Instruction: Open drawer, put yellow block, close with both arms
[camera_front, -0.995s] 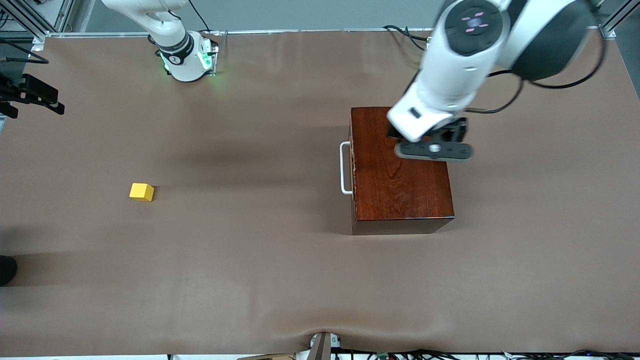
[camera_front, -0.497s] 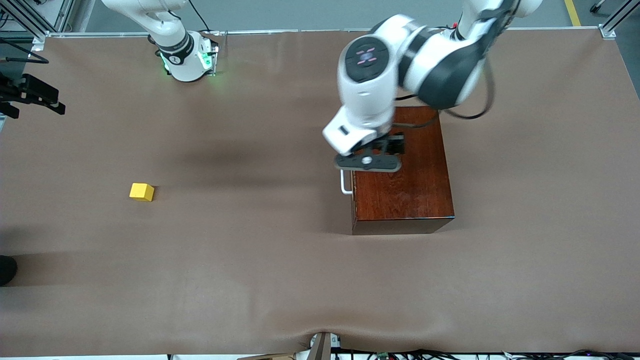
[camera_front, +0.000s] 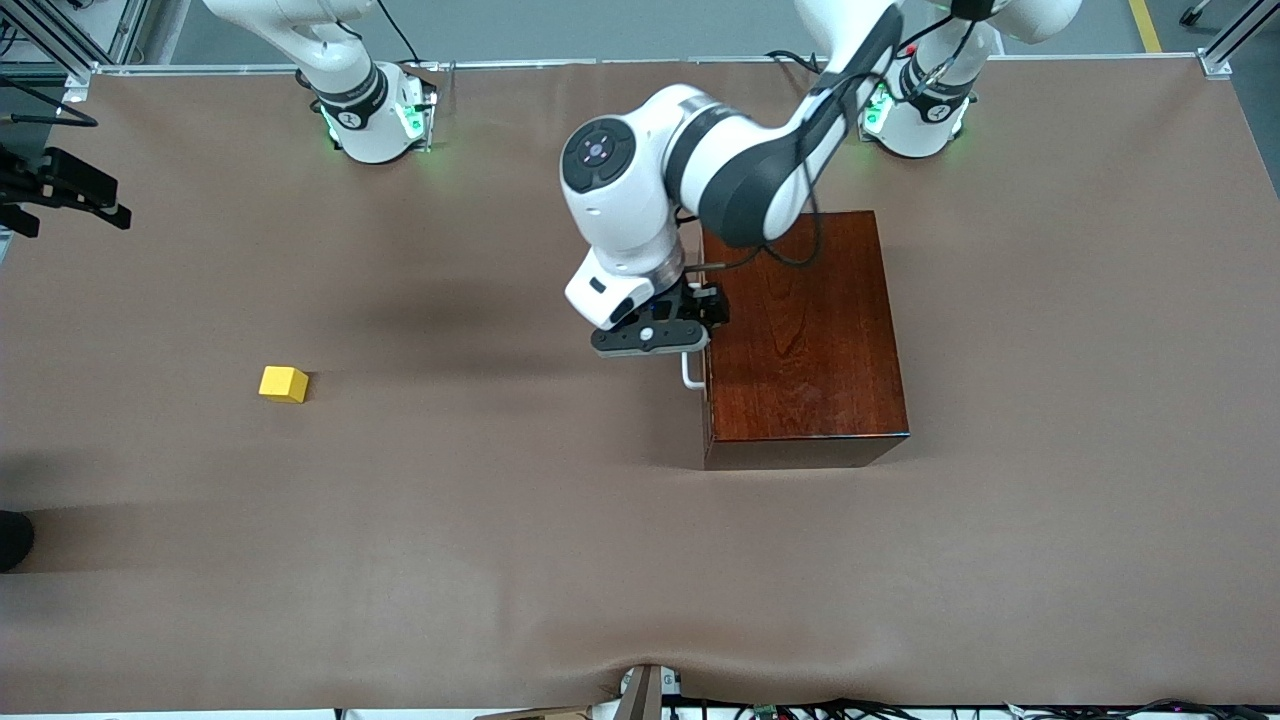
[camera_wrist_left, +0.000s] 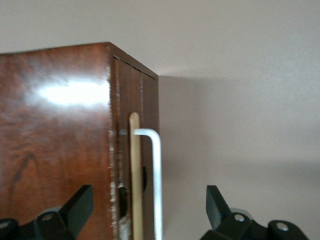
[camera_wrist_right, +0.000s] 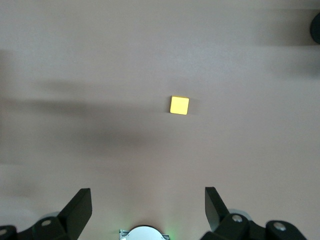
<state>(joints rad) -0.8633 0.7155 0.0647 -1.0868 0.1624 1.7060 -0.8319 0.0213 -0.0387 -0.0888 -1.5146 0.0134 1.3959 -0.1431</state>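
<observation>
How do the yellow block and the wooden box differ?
The yellow block is a small, plain bright cube; the wooden box is far larger, dark glossy reddish-brown, with a white handle. The block lies alone toward the right arm's end; the box has the left end effector at its handle. Both rest on the table.
</observation>
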